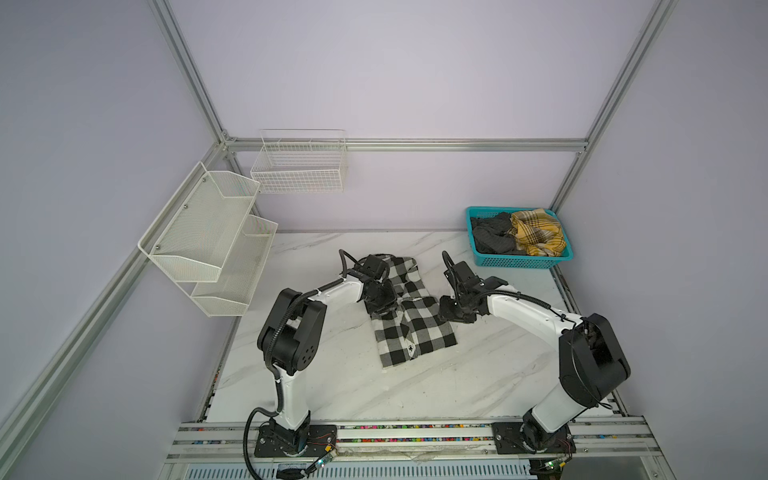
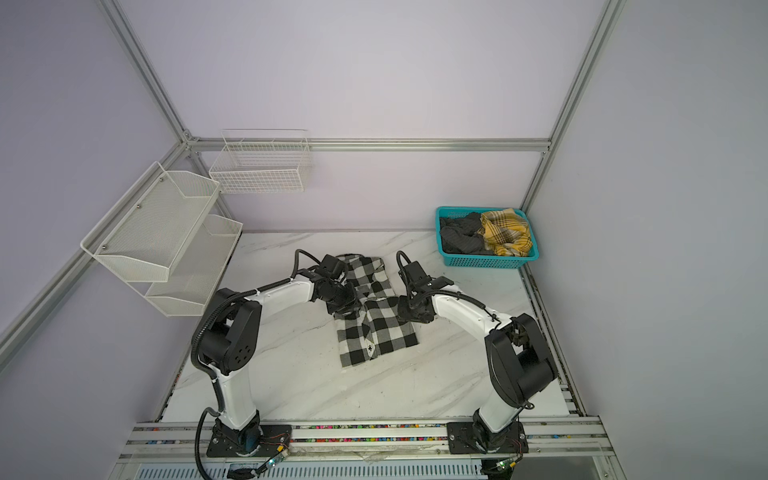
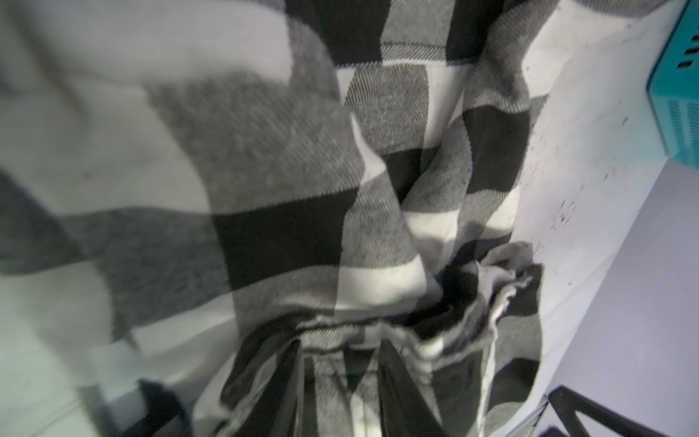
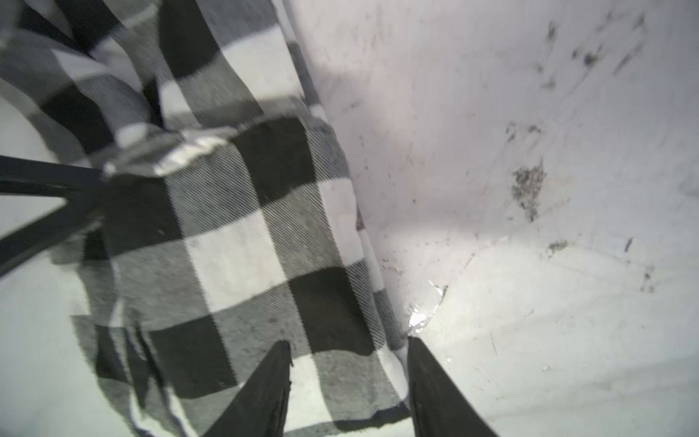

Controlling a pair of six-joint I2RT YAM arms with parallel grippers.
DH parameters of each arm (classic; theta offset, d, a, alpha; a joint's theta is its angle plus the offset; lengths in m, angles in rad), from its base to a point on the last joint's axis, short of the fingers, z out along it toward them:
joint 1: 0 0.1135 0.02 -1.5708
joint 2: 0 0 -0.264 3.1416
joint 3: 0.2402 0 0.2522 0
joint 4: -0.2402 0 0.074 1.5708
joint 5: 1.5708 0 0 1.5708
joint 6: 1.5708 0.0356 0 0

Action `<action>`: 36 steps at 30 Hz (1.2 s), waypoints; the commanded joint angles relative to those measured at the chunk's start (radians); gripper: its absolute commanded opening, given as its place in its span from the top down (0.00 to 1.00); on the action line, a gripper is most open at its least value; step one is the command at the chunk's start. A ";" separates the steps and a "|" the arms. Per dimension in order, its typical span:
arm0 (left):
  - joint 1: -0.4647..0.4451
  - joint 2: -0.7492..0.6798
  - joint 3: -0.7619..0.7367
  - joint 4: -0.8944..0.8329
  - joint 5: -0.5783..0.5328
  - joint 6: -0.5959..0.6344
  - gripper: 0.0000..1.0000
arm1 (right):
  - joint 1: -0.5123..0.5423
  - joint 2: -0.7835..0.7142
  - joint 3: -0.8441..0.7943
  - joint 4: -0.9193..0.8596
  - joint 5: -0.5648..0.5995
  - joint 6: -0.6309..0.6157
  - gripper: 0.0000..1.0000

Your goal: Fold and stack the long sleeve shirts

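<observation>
One teal basket (image 1: 524,262) right-rear | mesh rack (image 1: 199,232) left | shirt (image 1: 419,332) centre

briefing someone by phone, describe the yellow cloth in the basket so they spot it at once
On the white marble table, look to the far right corner for the teal plastic basket. Two crumpled cloths lie in it: the yellow plaid cloth fills its right half, beside the plain dark grey cloth.

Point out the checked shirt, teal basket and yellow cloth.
checked shirt (image 1: 428,332): in a top view, lower panel.
teal basket (image 1: 523,262): in a top view, near wall.
yellow cloth (image 1: 538,232): in a top view, middle.
</observation>
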 commanded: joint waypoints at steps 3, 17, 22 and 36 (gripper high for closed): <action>0.008 -0.223 -0.003 -0.100 -0.085 0.049 0.49 | -0.004 0.000 -0.078 0.011 -0.010 -0.050 0.45; -0.091 -0.858 -0.670 -0.154 -0.006 -0.238 0.36 | 0.007 -0.003 -0.204 0.121 -0.132 -0.010 0.43; -0.110 -0.961 -0.814 -0.031 0.027 -0.375 0.32 | 0.033 -0.001 -0.238 0.170 -0.159 0.051 0.46; -0.136 -0.719 -0.895 0.235 0.022 -0.492 0.44 | 0.056 -0.048 -0.282 0.180 -0.196 0.125 0.52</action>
